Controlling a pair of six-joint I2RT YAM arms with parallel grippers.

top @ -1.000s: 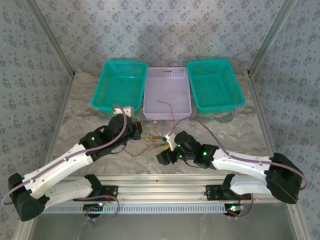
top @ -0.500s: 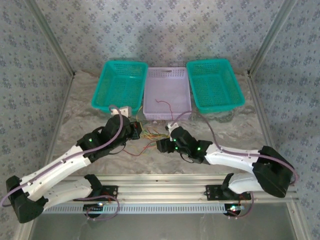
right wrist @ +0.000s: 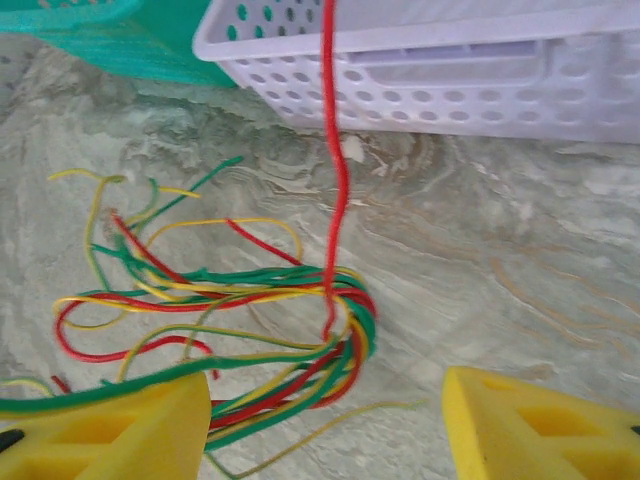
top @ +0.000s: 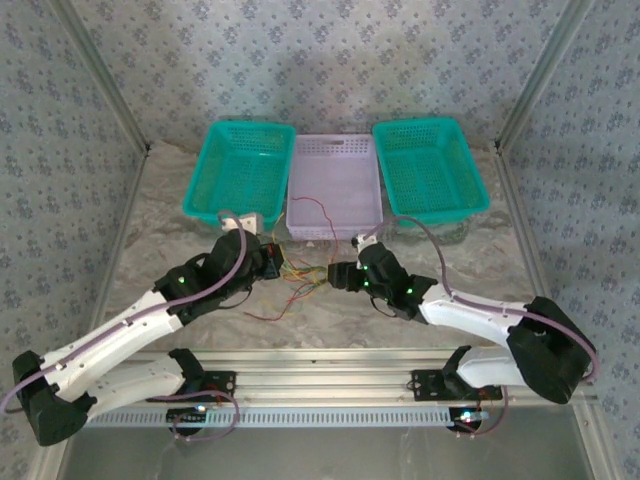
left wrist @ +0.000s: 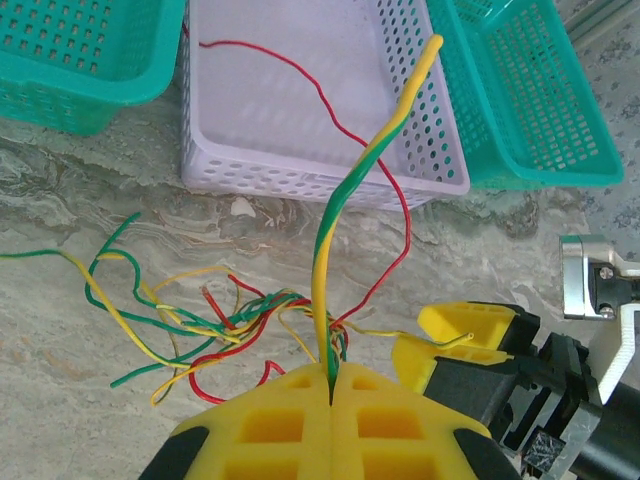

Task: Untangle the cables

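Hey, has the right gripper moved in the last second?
Yes. The right gripper has moved away from the near table edge, toward the lilac basket, and now sits close to its front wall.

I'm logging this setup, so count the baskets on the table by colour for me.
Teal baskets: 2
Lilac basket: 1
Total: 3
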